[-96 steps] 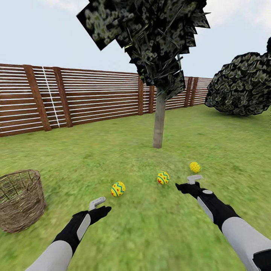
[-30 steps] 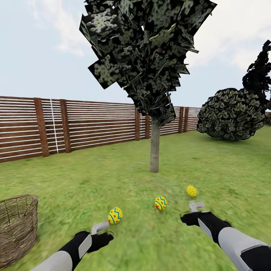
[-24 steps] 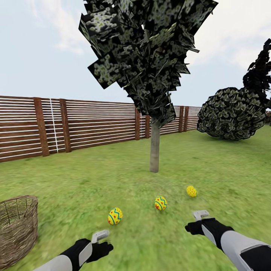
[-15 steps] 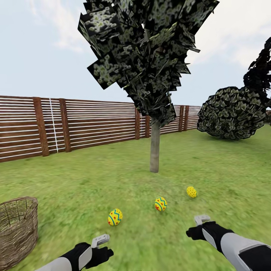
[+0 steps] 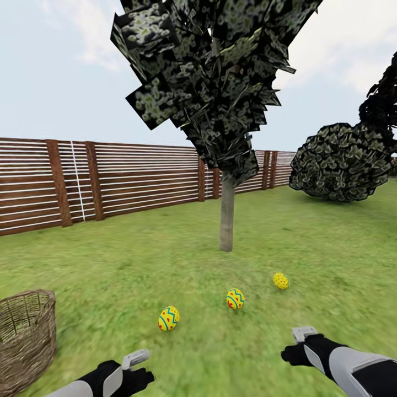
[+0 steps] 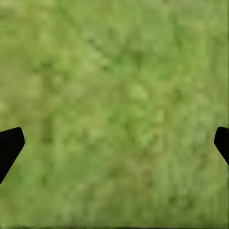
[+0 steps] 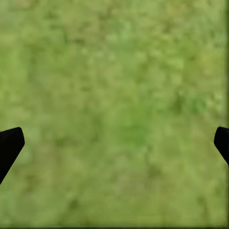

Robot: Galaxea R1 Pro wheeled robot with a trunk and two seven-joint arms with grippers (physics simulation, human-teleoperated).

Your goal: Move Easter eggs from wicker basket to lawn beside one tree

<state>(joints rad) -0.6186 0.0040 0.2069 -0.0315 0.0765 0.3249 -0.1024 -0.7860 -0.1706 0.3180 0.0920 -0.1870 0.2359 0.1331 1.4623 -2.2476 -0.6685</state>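
Observation:
Three yellow Easter eggs lie on the lawn point(image 5: 138, 264) in front of the tree point(image 5: 226, 220): a zigzag egg point(image 5: 169, 318) at the left, a second zigzag egg point(image 5: 235, 298) in the middle, and a dotted egg point(image 5: 280, 280) at the right. The wicker basket point(image 5: 22, 336) stands at the left edge, and no egg can be seen inside it. My left gripper point(image 5: 135, 361) and right gripper point(image 5: 303, 334) hover low over the grass, nearer to me than the eggs. Both wrist views show fingertips point(image 6: 9, 148) point(image 7: 9, 145) spread wide over bare grass, so both are open and hold nothing.
A dark brown slatted fence point(image 5: 110, 182) rings the garden behind the tree. A low rounded bush point(image 5: 342, 162) sits at the back right, with a darker tree point(image 5: 383, 105) beside it. Open grass stretches around the eggs.
Both arms have drawn back toward me and away from the eggs. The head view has tilted upward since 3.2 s ago. The eggs lie where they were.

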